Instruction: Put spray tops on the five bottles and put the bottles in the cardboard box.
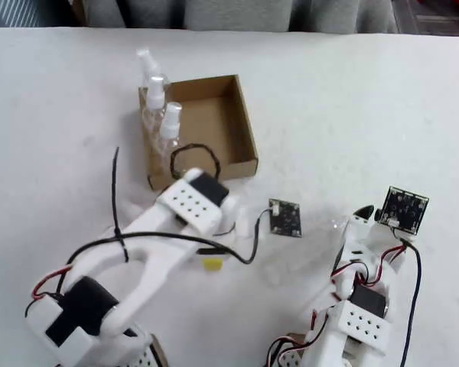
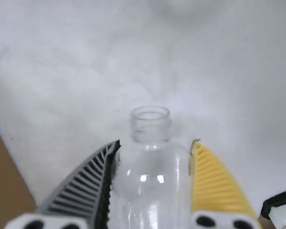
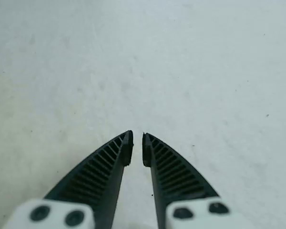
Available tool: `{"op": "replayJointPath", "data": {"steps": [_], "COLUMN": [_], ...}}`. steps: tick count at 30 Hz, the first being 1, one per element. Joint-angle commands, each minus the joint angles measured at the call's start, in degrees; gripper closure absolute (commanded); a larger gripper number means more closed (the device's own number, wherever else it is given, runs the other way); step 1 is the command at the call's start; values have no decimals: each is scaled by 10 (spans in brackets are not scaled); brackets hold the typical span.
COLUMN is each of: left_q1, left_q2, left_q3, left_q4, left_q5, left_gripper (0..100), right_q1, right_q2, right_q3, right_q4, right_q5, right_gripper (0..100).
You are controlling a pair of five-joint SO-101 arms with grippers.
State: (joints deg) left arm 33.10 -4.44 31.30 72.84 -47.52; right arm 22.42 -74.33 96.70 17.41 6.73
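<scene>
Left gripper [image 2: 155, 144] clasps the capless bottle [image 2: 150, 183] by its body. It's likely light, slick and squashy. Right gripper [image 3: 137, 145] fingers clenched, empty.

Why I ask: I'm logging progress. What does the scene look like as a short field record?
left gripper: closed on a clear bottle whose neck is open, no top on it
right gripper: fingers nearly together, holding nothing, over the table
capped bottles: three, along one wall of the cardboard box
bottles in view: four
</scene>
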Motion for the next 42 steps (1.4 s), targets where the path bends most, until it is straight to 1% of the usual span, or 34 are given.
{"op": "replayJointPath", "data": {"steps": [1,3,8,13,18,24,26,30,31,37,39,40,41,42], "left_q1": [-7,-13,-29,-28,-29,-29,-29,-26,-27,-24,-18,-15,-15,-15], "left_q2": [-34,-34,-7,36,41,39,39,38,38,39,40,42,43,43], "left_q3": [41,55,63,57,35,35,35,25,18,12,6,-2,-9,-18], "left_q4": [-69,-86,-106,-108,-104,-103,-103,-103,-102,-96,-110,-117,-123,-130], "left_q5": [58,60,60,60,66,109,110,108,108,110,113,123,149,191], "left_gripper": [756,728,722,722,724,727,763,938,969,961,960,960,958,943], "right_q1": [0,0,1,1,1,0,0,-1,-1,-1,-1,-1,-2,-2], "right_q2": [-5,-5,-5,-5,-4,-4,-4,-4,-4,-4,-4,-4,-4,-4], "right_q3": [4,4,4,4,4,4,4,4,4,4,4,4,4,4], "right_q4": [-7,-7,-7,-7,-7,-7,-7,-7,-7,-7,-7,-7,-7,-7], "right_q5": [6,6,6,6,6,6,6,6,6,6,6,6,6,6], "right_gripper": [981,981,981,981,981,981,981,981,981,981,981,981,981,981]}}
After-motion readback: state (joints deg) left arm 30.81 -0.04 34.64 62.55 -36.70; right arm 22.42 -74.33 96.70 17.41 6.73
